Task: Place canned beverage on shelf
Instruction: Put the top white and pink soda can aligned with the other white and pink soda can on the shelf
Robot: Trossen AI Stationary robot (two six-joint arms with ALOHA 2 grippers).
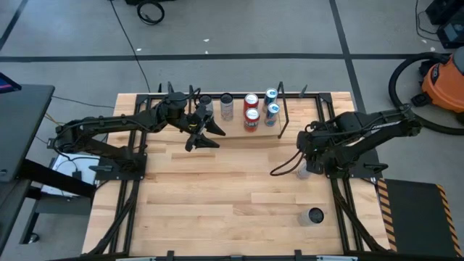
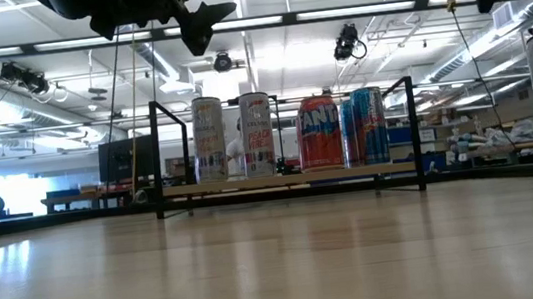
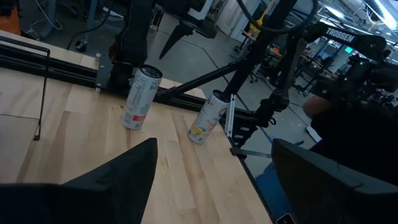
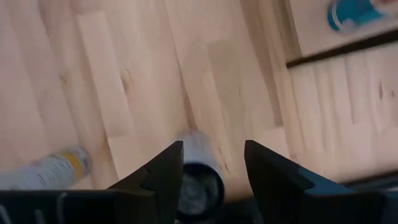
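A big open workshop with bright ceiling strip lights runs behind the light wood table [image 1: 217, 188]. The shelf [image 1: 239, 127] sits along the far edge, a black rod frame round a pale board, and it carries a row of upright cans: two slim pale ones [image 2: 210, 139], two orange-red ones [image 2: 320, 131] and blue ones [image 2: 369, 125].

The left gripper [image 1: 203, 134] hangs high just in front of the shelf's left part, its dark fingers [image 3: 112, 186] spread apart with nothing between them. Out ahead of it, across the table, two pale cans [image 3: 138, 98] stand by the right arm's base.

The right gripper [image 4: 211, 168] is well above the table's right side, pointing down, with its jaws parted. A can with a silvery top [image 4: 199, 177] stands upright directly beneath, below the fingers, which do not touch it. One more can [image 1: 315, 216] stands alone, well nearer the front edge than this gripper.
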